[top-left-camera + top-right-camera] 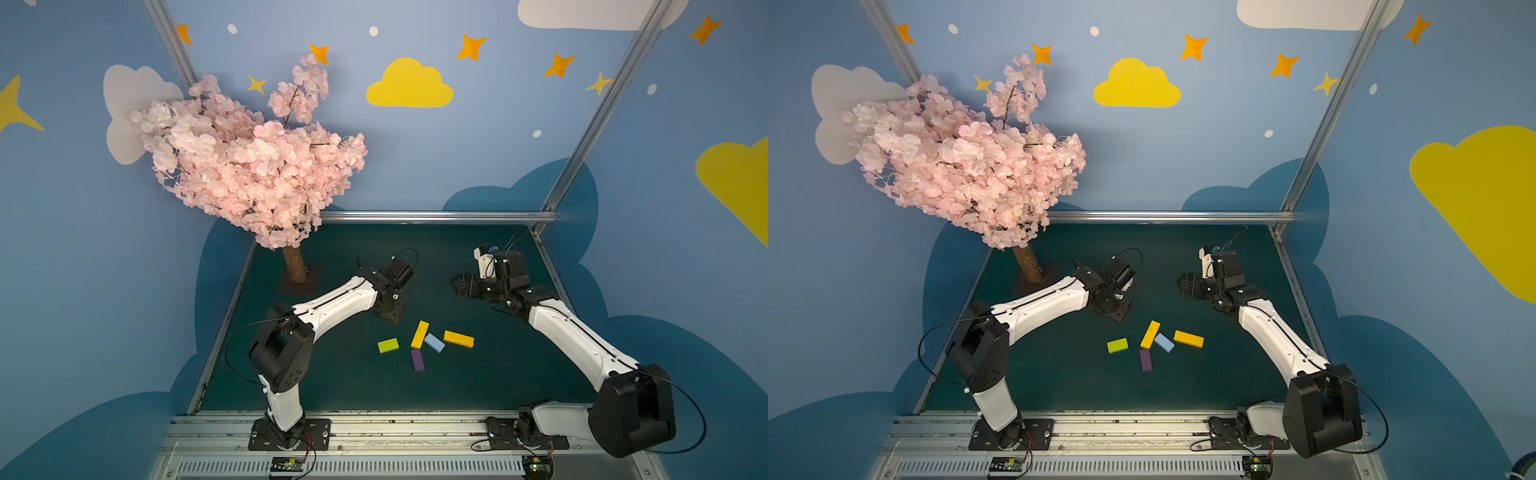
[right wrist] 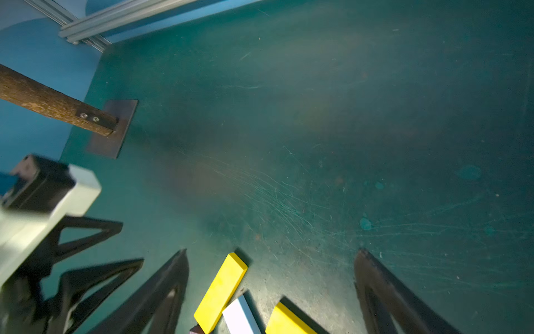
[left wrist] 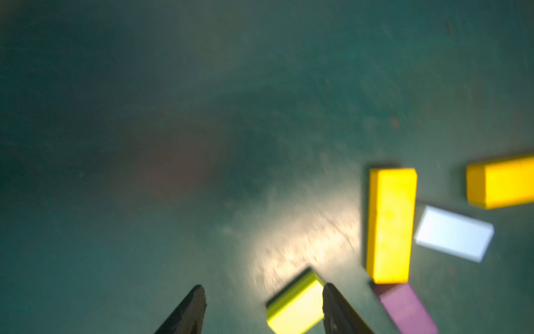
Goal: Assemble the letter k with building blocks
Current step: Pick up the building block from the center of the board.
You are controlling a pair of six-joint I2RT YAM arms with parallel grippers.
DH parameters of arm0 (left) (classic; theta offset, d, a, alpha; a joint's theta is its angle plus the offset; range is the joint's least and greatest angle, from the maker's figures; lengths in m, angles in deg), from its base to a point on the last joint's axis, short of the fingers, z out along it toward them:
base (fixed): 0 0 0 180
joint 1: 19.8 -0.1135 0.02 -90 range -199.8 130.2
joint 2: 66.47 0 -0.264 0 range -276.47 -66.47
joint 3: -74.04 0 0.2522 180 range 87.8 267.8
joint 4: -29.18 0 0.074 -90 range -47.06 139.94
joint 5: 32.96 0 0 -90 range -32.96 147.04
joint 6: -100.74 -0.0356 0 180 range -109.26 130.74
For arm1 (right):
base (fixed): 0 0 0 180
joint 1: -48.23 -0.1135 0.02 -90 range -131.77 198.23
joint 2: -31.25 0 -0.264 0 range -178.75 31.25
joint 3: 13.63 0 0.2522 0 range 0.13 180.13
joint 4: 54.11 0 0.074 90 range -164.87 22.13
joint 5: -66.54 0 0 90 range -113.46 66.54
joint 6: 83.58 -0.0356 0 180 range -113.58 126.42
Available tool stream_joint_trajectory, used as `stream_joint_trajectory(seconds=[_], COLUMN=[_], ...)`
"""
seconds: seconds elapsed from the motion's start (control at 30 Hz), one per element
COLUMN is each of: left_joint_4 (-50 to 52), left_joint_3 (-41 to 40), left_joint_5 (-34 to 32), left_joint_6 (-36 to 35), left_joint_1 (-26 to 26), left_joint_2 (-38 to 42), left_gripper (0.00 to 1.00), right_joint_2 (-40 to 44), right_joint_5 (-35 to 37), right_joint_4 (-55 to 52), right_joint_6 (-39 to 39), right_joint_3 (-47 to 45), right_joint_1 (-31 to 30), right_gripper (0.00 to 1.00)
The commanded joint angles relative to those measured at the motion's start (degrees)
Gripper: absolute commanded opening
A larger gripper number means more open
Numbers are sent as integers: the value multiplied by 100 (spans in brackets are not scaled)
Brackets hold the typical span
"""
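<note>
Five building blocks lie loose on the green table (image 1: pixel 332 382) in both top views, forming no letter k: lime-green (image 1: pixel 388 345), orange-yellow (image 1: pixel 419 334), light-blue (image 1: pixel 434 342), a second orange-yellow (image 1: pixel 458 338) and purple (image 1: pixel 417 360). My left gripper (image 1: pixel 392 318) hangs just behind the lime-green block. In the left wrist view it (image 3: pixel 263 286) is open, with the lime-green block (image 3: pixel 294 303) lying on the table below, close to one finger (image 3: pixel 335 306). My right gripper (image 1: pixel 457 284) hovers open farther back; its wrist view shows the gripper (image 2: pixel 271 254) empty above an orange-yellow block (image 2: pixel 221 292).
A pink blossom tree (image 1: pixel 249 166) stands at the back left on a brown trunk (image 1: pixel 296 266) with a flat base plate (image 2: pixel 112 130). Aluminium rails (image 1: pixel 436 216) border the table at the back and sides. The arm bases sit on a front rail (image 1: pixel 374 432).
</note>
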Motion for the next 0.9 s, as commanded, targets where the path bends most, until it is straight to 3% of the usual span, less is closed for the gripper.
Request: stream_joint_trajectory(seconds=[0.0, 0.1, 0.2, 0.43, 0.7, 0.87], left_joint_4=[264, -58, -343, -2168, -3281, -2606], left_joint_3=[-403, -907, -1459, -2671, -3156, -2458], left_joint_5=[455, 871, 1203, 1760, 1835, 1961], left_joint_6=[-255, -254, -282, -450, -1719, -2055], left_joint_1=[64, 49, 79, 95, 155, 165], left_joint_2=[525, 1010, 1215, 1664, 1860, 1057], left_gripper=[59, 55, 65, 67, 67, 67], right_joint_2=[80, 89, 152, 108, 74, 2], right_joint_5=[96, 70, 35, -97, -253, -421], right_joint_4=[-105, -144, -122, -140, -105, -152], right_joint_6=[42, 25, 8, -25, -115, -188], right_joint_3=[-16, -24, -58, -5, -16, 41], right_joint_1=[-18, -16, -20, -14, -5, -16], right_gripper=[90, 90, 90, 90, 90, 90])
